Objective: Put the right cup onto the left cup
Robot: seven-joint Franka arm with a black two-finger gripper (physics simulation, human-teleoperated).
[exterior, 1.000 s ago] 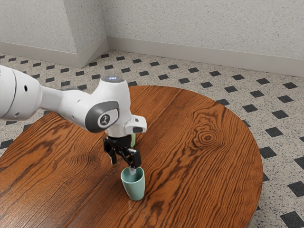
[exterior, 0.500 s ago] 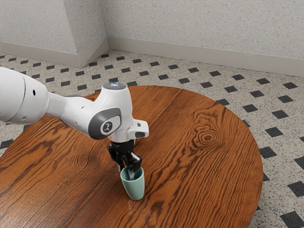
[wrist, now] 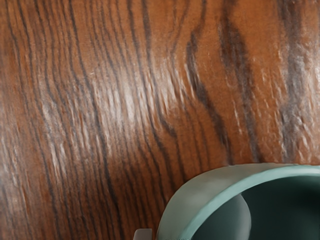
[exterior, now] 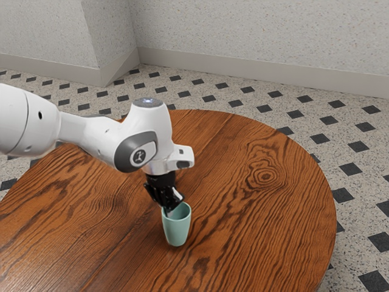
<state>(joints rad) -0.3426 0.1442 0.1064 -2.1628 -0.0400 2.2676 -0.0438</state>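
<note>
Grasp made, I judge: my gripper has its jaws clamped on the wall of the cup, roughly upright, well inside the edge of the table. Carrying and setting it onto the left cup remain.

The teal cup opens up here, a rounded grey patch inside near ten o'clock. Just outside its nine o'clock sits a grey tip. Striped table spreads beyond its eleven.

Bent arm, downward jaws clamped
</note>
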